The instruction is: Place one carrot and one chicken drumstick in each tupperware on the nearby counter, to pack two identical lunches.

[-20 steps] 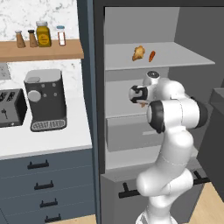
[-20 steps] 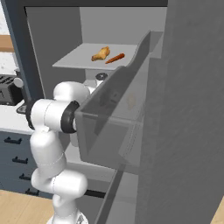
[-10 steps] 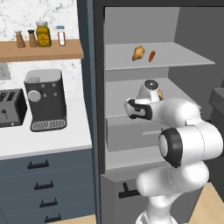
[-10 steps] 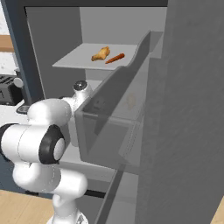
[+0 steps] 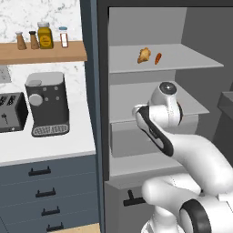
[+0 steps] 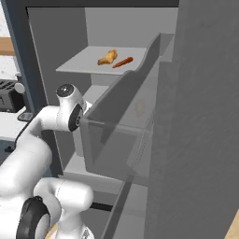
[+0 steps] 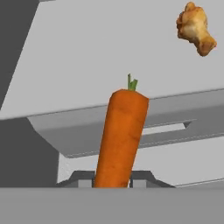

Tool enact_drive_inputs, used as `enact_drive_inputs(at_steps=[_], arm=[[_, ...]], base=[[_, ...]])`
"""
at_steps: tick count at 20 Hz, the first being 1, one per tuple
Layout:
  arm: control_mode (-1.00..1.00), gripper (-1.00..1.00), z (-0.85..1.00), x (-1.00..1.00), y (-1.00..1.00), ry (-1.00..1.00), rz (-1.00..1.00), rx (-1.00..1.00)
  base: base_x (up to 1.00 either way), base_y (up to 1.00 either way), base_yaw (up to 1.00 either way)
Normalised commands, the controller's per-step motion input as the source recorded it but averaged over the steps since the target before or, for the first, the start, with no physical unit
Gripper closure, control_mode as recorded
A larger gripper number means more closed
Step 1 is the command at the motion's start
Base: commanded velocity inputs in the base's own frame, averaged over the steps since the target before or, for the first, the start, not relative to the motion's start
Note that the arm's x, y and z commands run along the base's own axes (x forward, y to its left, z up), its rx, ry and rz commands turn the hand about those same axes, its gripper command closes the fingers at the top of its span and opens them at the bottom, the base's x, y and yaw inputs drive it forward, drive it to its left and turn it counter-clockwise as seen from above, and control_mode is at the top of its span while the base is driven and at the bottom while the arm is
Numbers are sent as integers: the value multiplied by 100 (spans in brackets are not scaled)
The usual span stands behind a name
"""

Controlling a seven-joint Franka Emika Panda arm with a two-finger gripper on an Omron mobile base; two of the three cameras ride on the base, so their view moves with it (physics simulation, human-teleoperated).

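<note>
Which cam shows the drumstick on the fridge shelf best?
The right base view: the chicken drumstick lies unblocked on the upper shelf beside a carrot. The left base view shows it smaller; the hand view catches only the lower shelf's drumstick in a corner.

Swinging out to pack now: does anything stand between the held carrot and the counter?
Yes. The carrot, clamped in the gripper, is at the fridge opening, and the fridge's dark left wall stands between it and the counter. Beyond the wall, the coffee machine occupies the near counter.

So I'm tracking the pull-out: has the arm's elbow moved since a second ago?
Yes. In the left base view the elbow has swung down and toward the camera, away from the fridge shelf.
</note>
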Motion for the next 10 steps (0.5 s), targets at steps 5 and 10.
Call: enact_drive_inputs(at_steps=[5, 10], arm=[[-100, 100, 35, -93, -26, 17, -3, 5], [-100, 100, 0, -37, -3, 0, -1, 0]], base=[[0, 0, 0], [0, 0, 0]])
